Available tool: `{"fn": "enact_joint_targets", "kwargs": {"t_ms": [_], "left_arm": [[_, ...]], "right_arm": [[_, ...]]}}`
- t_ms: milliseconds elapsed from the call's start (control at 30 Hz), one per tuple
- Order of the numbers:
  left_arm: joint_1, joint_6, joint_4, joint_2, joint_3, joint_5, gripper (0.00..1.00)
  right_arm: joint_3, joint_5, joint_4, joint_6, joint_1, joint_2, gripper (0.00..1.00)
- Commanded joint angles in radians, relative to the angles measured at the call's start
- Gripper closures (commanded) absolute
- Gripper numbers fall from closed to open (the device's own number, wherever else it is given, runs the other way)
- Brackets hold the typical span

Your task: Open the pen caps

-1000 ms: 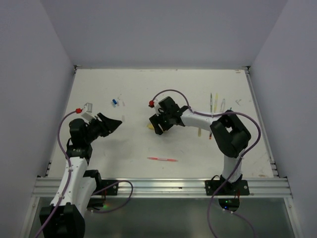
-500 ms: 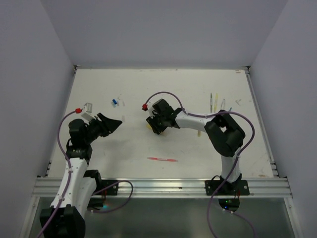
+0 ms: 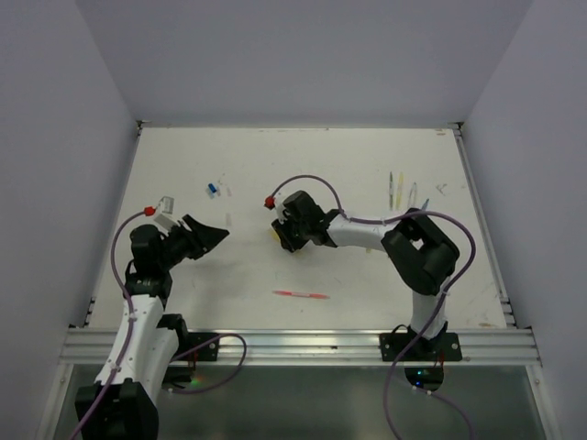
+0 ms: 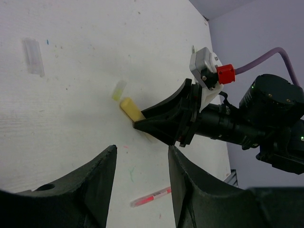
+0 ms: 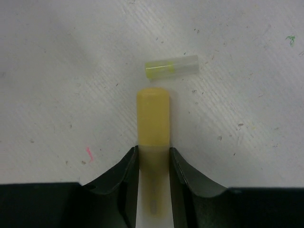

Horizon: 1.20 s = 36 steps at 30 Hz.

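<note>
Right now the R gripper (image 3: 282, 235) sits near the middle of the table (image 3: 385, 302), fingers pressed onto a yellow pen (image 5: 153, 118). The pen's round end pokes out past the tips. A tiny see-thru cap (image 5: 171, 68) w/ a yellow-green bit lies just beyond that end, not touching. The L gripper (image 3: 213, 233) hangs toward the left edge, fingers spread, holding nothing. A pink pen (image 3: 300, 294) lies toward the near edge. A blue cap (image 3: 212, 190) lies toward the far-left corner, and more pens (image 3: 397, 188) lie by the right edge.
</note>
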Motion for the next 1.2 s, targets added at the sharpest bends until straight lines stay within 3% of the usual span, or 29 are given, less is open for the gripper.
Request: {"fn": "enact_joint_targets", "kwargs": {"t_ms": [0,400,633,800,1167], "left_arm": [[0.006,-0.043,0.069,0.008,-0.021,0.056,0.5],[-0.014,-0.149,0.259,0.027,-0.079,0.097,0.5],[-0.216,-0.166,0.322,0.093,-0.044,-0.056,0.44],[-0.236,-0.193,0.4,0.133,-0.055,-0.061,0.42],[-0.328,-0.186,0.401,0.177,-0.063,-0.142,0.41]], "right_arm": [[-0.069,0.011,-0.043,0.055,0.014,-0.054,1.0],[-0.169,-0.022,0.012,0.17,0.028,-0.328,1.0],[-0.186,-0.044,0.043,0.218,0.082,-0.362,1.0],[-0.209,-0.039,0.072,0.246,0.126,-0.388,1.0],[-0.166,-0.012,0.084,0.269,0.184,-0.388,1.0]]}}
